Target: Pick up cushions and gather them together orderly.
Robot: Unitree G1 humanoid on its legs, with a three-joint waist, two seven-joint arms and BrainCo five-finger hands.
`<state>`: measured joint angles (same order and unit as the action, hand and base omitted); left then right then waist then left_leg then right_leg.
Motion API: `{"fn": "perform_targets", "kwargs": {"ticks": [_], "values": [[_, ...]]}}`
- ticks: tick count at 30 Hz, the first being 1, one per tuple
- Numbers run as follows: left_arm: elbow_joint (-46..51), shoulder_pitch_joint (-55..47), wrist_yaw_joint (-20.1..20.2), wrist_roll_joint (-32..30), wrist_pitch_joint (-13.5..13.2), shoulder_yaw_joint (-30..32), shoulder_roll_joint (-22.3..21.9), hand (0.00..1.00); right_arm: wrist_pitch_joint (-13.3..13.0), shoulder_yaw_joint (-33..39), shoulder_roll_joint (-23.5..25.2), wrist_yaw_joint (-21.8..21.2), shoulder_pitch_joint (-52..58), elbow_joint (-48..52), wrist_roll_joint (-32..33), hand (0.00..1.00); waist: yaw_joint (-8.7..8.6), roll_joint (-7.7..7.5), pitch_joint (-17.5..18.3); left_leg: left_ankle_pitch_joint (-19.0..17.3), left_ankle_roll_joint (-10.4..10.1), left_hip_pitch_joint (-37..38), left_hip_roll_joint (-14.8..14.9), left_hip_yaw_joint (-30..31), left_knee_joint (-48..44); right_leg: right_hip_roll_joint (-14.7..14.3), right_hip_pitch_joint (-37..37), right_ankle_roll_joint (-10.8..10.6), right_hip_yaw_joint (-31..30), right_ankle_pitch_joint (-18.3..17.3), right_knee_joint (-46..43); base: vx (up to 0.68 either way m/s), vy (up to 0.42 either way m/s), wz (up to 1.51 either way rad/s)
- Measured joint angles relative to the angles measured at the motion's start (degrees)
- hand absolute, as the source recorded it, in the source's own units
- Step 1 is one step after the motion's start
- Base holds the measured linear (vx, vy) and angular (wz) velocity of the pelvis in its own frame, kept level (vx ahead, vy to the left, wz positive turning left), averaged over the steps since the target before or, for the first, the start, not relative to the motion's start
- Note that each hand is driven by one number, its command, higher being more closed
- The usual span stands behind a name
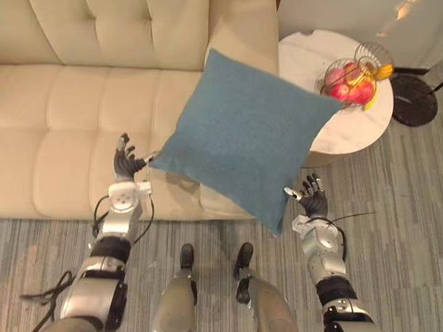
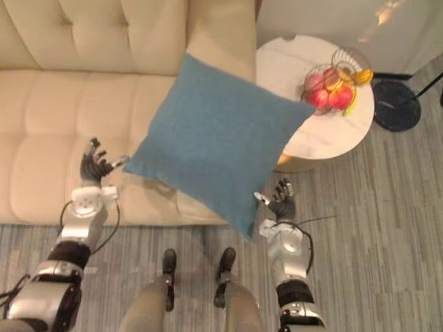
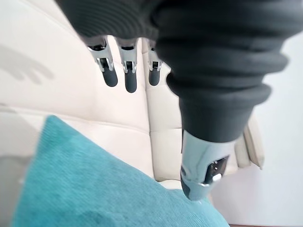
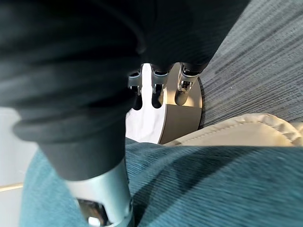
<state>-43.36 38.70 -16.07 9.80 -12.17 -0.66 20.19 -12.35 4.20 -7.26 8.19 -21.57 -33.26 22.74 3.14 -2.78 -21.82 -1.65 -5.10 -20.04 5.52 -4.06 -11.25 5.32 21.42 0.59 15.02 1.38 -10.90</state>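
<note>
A teal-blue square cushion (image 1: 244,138) hangs tilted like a diamond above the right end of the cream sofa (image 1: 63,109). My left hand (image 1: 124,162) is at its left corner, fingers (image 3: 128,75) straight and the thumb reaching onto the fabric (image 3: 94,189). At the cushion's lower corner is my right hand (image 1: 313,200), also open, with its fingers (image 4: 158,92) straight past the cloth (image 4: 213,189). Neither hand curls round the cushion.
A round white side table (image 1: 305,56) stands right of the sofa's armrest and carries a wire basket of fruit (image 1: 352,79). A black round base (image 1: 413,100) sits on the grey striped floor beyond it. The sofa seat spreads to the left.
</note>
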Motion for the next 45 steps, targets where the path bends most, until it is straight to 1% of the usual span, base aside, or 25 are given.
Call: {"fn": "perform_targets", "kwargs": {"ticks": [2, 3, 4, 5, 8, 11, 12, 13, 17, 19, 23, 26, 27, 31, 34, 35, 37, 39, 40, 41, 42, 44, 45], "values": [[-1.1, 4.5, 0.1, -1.2, 0.0, -2.0, -0.1, 0.00, -0.3, -1.4, 0.3, 0.5, -3.2, 1.0, 1.0, 0.00, 0.04, 0.01, -0.5, -2.1, -0.1, -5.3, 1.0, -0.4, -4.2, -0.2, 3.9, 0.1, 0.1, -0.1, -1.7, -0.19, -0.004, -0.05], [-1.4, 5.5, 0.1, -1.3, 0.1, -2.6, -0.1, 0.00, -0.4, -1.9, 0.3, 0.6, -3.8, 1.0, 1.1, 0.00, 0.02, 0.00, -0.5, -2.1, -0.1, -6.2, 1.3, -0.7, -4.6, -0.2, 4.7, 0.1, 0.1, -0.1, -1.8, -0.19, -0.036, 0.02], [-2.4, 8.8, 0.2, -1.8, 0.1, -4.4, -0.7, 0.00, -0.5, -3.3, 0.6, 1.1, -6.2, 1.1, 2.2, 0.00, -0.11, 0.03, -0.6, -1.7, -0.1, -8.7, 3.5, -3.8, -6.0, -0.5, 6.6, 0.6, 0.4, 0.3, -2.0, -0.10, -0.046, 0.04], [-2.5, 10.9, 0.4, -2.0, 0.1, -5.5, -1.5, 0.00, -0.6, -4.8, 0.7, 1.7, -8.0, 1.5, 2.3, 0.00, -0.09, 0.01, -1.5, -1.4, 0.1, -9.3, 3.7, -4.1, -6.4, -0.6, 6.9, 0.8, 0.5, 0.7, -2.0, -0.07, -0.046, 0.03], [-3.2, 14.0, 0.0, -2.4, 0.1, -5.6, -3.3, 0.00, -0.7, -6.6, 2.1, 2.5, -10.6, 4.1, 2.3, 0.00, -0.04, 0.01, -1.9, -1.0, 0.4, -11.5, 4.0, -4.1, -6.9, -0.8, 9.0, 1.0, 0.5, 1.3, -1.9, -0.02, -0.016, -0.07], [-6.5, 18.0, -0.6, -2.6, 0.2, -5.5, -4.2, 0.00, -0.7, -7.5, 3.4, 3.9, -14.2, 5.2, 2.3, 0.00, -0.26, -0.04, -2.8, 0.0, 0.0, -13.1, 4.0, -4.4, -7.3, -0.8, 10.8, 1.2, 0.2, 2.0, -1.7, 0.05, -0.016, -0.06], [-6.9, 18.2, -0.7, -2.7, 0.2, -5.5, -4.4, 0.00, -0.7, -7.5, 3.3, 4.0, -14.4, 5.2, 2.3, 1.00, -0.31, -0.03, -2.8, 0.0, 0.0, -13.2, 4.0, -4.4, -7.3, -0.9, 10.8, 1.2, 0.2, 2.0, -1.7, 0.05, -0.013, 0.02], [-7.2, 18.3, -0.9, -3.0, 0.3, -5.5, -4.6, 1.00, -0.7, -7.5, 3.2, 4.2, -14.9, 5.2, 2.3, 1.00, -0.37, -0.03, -2.8, 0.0, 0.0, -13.3, 4.0, -4.4, -7.3, -0.9, 10.8, 1.2, 0.2, 2.0, -1.6, 0.05, -0.012, 0.02], [-6.9, 18.6, -1.6, -2.5, 0.2, -5.5, -5.6, 1.00, -1.2, -7.6, 3.0, 5.5, -18.4, 5.3, 2.7, 1.00, -0.51, -0.03, -2.8, 0.1, 0.1, -14.2, 4.0, -4.5, -7.1, -1.2, 11.1, 0.9, 0.0, 3.2, 0.2, 0.03, -0.006, -0.03], [-6.7, 18.6, -2.5, -0.6, 0.1, -5.5, -5.4, 1.00, -1.2, -7.5, 2.1, 5.8, -19.6, 5.3, 3.2, 1.00, -0.48, -0.03, -2.8, 0.2, 0.2, -14.4, 3.9, -4.6, -6.8, -1.3, 11.2, 1.0, -0.2, 3.9, 1.1, 0.01, 0.001, -0.03], [-4.1, 18.6, -2.8, 2.8, 0.0, -6.0, -4.9, 1.00, -1.6, -7.5, 1.2, 5.9, -20.9, 5.4, 4.9, 1.00, -0.45, -0.03, -2.8, 1.1, 0.1, -14.0, 3.5, -4.6, -5.6, -1.2, 11.2, 1.1, -0.2, 4.1, 1.4, 0.02, -0.006, 0.02], [-0.2, 18.4, -2.9, 6.7, -0.2, -6.6, -4.1, 1.00, -2.0, -7.5, 1.0, 5.9, -21.6, 5.5, 6.8, 1.00, -0.42, -0.03, -2.8, 2.1, -0.1, -12.2, 3.0, -4.6, -3.4, -1.1, 10.3, 1.1, -0.3, 4.1, 1.8, 0.05, -0.023, 0.01], [0.3, 18.3, -2.9, 7.0, -0.3, -6.7, -4.1, 1.00, -2.0, -7.5, 1.0, 5.9, -21.6, 5.5, 6.8, 1.00, -0.37, -0.03, -2.8, 2.1, -0.1, -11.8, 3.0, -4.6, -3.2, -1.1, 10.1, 1.1, -0.3, 4.1, 1.9, 0.07, -0.023, 0.00], [7.7, 14.9, -4.0, 7.4, -1.0, -7.6, -4.1, 1.00, -2.4, -7.7, 1.1, 5.9, -19.7, 7.0, 7.2, 1.00, -0.40, 0.11, -2.9, 2.3, -0.2, -7.1, 2.6, -4.8, -1.2, -1.1, 5.9, 1.1, -0.6, 4.1, 3.1, 0.07, -0.003, -0.02], [15.7, 8.5, -4.9, 7.3, -1.2, -8.4, -4.4, 1.00, -2.6, -10.0, 1.1, 5.9, -12.9, 13.6, 7.1, 1.00, -0.54, 0.23, -3.0, 2.4, -0.4, -2.8, 2.3, -4.8, 0.6, -1.0, 2.5, 0.5, -0.9, 3.4, 3.3, 0.07, 0.009, 0.01], [20.3, 3.6, -5.1, 7.3, -1.2, -8.6, -5.5, 1.00, -2.9, -11.3, 1.0, 5.9, -8.8, 16.2, 7.0, 1.00, -0.64, 0.27, -3.0, 2.4, -0.4, 0.0, 1.9, -4.7, 1.6, -0.9, 0.1, 0.4, -0.9, 2.6, 3.2, 0.08, 0.014, 0.07], [23.9, -0.5, -5.1, 7.3, -1.5, -8.6, -6.5, 1.00, -3.0, -11.8, 1.1, 5.7, -5.5, 18.2, 6.6, 1.00, -0.92, 0.31, -3.0, 2.4, -0.4, 2.5, 1.6, -4.6, 2.7, -0.8, -1.9, 0.2, -0.9, 1.8, 3.0, 0.07, 0.022, 0.11], [29.4, -7.2, -5.1, 7.2, -2.3, -9.1, -7.7, 1.00, -3.2, -12.5, 1.1, 5.2, -0.5, 21.9, 6.3, 1.00, -1.17, 0.39, -2.8, 2.4, -0.4, 5.8, 1.1, -4.3, 4.4, -0.7, -4.7, 0.0, -0.7, 0.9, 2.9, 0.03, 0.029, 0.11], [29.8, -7.7, -5.1, 7.2, -2.4, -9.2, -7.7, 1.00, -3.2, -12.7, 1.1, 5.2, -0.1, 22.2, 6.3, 1.00, -1.19, 0.39, -2.8, 2.4, -0.4, 6.1, 1.1, -4.2, 4.6, -0.7, -4.9, -0.1, -0.7, 0.9, 3.0, 0.02, 0.020, 0.07], [32.0, -10.6, -5.1, 7.2, -2.7, -9.4, -7.8, 1.00, -3.3, -13.5, 1.0, 5.1, 2.1, 23.9, 5.8, 1.00, -1.40, 0.56, -2.6, 2.4, -0.4, 7.3, 1.0, -4.1, 5.4, -0.6, -5.9, -0.2, -0.5, 0.6, 3.1, 0.05, 0.025, 0.09], [33.7, -13.8, -5.1, 7.3, -2.9, -9.4, -8.1, 1.00, -3.4, -13.9, 1.0, 4.0, 4.7, 25.5, 4.4, 1.00, -1.49, 0.90, -2.0, 2.5, -0.4, 8.5, 0.8, -3.9, 6.2, -0.6, -7.0, -0.3, -0.3, 0.4, 3.3, 0.05, 0.025, 0.11], [35.1, -17.3, -5.1, 7.5, -3.2, -9.8, -8.2, 1.00, -3.4, -14.5, 1.0, 2.9, 7.0, 26.3, 4.2, 1.00, -1.77, 1.41, -1.1, 2.7, -0.5, 10.0, 0.7, -3.4, 6.8, -0.5, -8.7, -0.4, 0.2, 0.1, 3.6, 0.09, 0.028, 0.16], [36.3, -20.7, -5.0, 8.4, -3.3, -10.6, -8.7, 1.00, -3.3, -14.8, 0.8, 2.5, 10.0, 27.5, 3.6, 1.00, -1.82, 2.01, 1.0, 2.7, -0.5, 10.7, 0.6, -3.1, 7.3, -0.5, -9.8, -0.5, 0.7, 0.0, 4.6, 0.10, 0.028, 0.18]]}}
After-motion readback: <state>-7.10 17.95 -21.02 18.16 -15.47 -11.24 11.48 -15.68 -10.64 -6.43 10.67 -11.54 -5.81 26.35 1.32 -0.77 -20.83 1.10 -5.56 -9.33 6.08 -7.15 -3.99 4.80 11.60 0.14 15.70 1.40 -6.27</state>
